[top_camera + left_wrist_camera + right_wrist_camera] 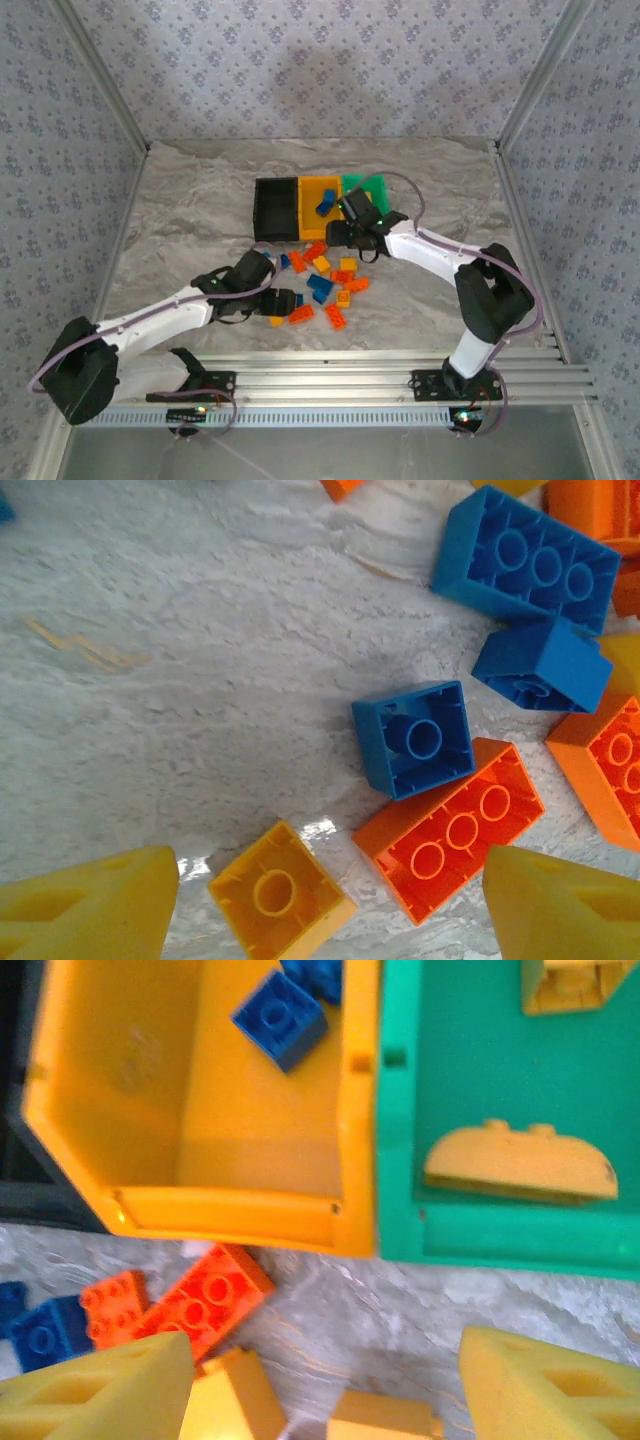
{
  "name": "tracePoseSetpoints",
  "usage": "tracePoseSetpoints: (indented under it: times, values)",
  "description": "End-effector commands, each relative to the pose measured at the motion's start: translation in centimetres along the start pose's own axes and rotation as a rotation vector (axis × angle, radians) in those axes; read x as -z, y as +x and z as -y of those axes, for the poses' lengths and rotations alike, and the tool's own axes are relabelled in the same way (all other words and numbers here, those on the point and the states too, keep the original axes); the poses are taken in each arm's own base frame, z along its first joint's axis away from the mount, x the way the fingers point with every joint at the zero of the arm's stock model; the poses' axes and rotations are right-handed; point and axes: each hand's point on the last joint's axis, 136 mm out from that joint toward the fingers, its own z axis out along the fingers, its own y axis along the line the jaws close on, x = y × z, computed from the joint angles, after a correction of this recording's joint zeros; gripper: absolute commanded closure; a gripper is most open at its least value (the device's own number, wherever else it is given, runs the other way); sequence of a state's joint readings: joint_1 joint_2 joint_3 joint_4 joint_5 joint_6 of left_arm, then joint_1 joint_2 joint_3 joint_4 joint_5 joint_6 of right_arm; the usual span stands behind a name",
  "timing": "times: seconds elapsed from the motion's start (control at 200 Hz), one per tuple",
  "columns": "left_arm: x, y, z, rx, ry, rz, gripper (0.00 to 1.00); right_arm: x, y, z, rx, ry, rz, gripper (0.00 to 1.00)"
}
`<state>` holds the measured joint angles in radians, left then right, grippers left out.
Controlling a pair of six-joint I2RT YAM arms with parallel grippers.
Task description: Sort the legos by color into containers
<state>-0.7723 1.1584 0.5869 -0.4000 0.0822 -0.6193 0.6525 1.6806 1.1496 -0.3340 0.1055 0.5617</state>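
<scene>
Three joined bins stand mid-table: black [275, 208], yellow-orange [307, 208] and green [372, 187]. Loose legos [330, 285] in blue, red-orange and yellow-orange lie scattered in front of them. My left gripper [330, 910] is open low over the table, with an upside-down yellow brick [280, 895] between its fingers and a red-orange brick [450, 830] beside the right one. My right gripper [325, 1395] is open just in front of the bins, above two yellow bricks [230, 1400]. The yellow-orange bin [250, 1205] holds blue bricks [280, 1018]. The green bin [400, 1110] holds yellow pieces [518, 1165].
Blue bricks [525, 555] and a small blue square brick [415, 738] lie upside down ahead of the left gripper. A red-orange brick [205, 1295] rests against the yellow-orange bin's front wall. Aluminium rails [380, 375] run along the near edge; patterned walls enclose the table.
</scene>
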Motion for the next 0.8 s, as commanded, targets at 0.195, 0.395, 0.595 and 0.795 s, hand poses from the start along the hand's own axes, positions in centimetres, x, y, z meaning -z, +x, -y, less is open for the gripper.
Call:
tracePoseSetpoints:
  times: [0.195, 0.395, 0.595, 0.795]
  values:
    - [-0.7, 2.1, -1.5, 0.060, -0.061, -0.063, 0.27, 2.6, -1.5, 0.4, -0.037, -0.025, 0.082, 0.27]
    - [-0.7, 3.2, -2.5, 0.085, -0.081, -0.071, 0.30, 2.6, -1.0, 1.0, -0.045, -0.019, 0.084, 0.27]
    - [-1.6, 4.1, -3.3, 0.107, -0.097, -0.089, 0.37, 2.6, -0.8, 1.6, -0.056, -0.013, 0.081, 0.27]
    - [-2.0, 4.3, -4.2, 0.109, -0.136, -0.096, 0.39, 2.9, -0.7, 1.8, -0.061, -0.012, 0.087, 0.27]
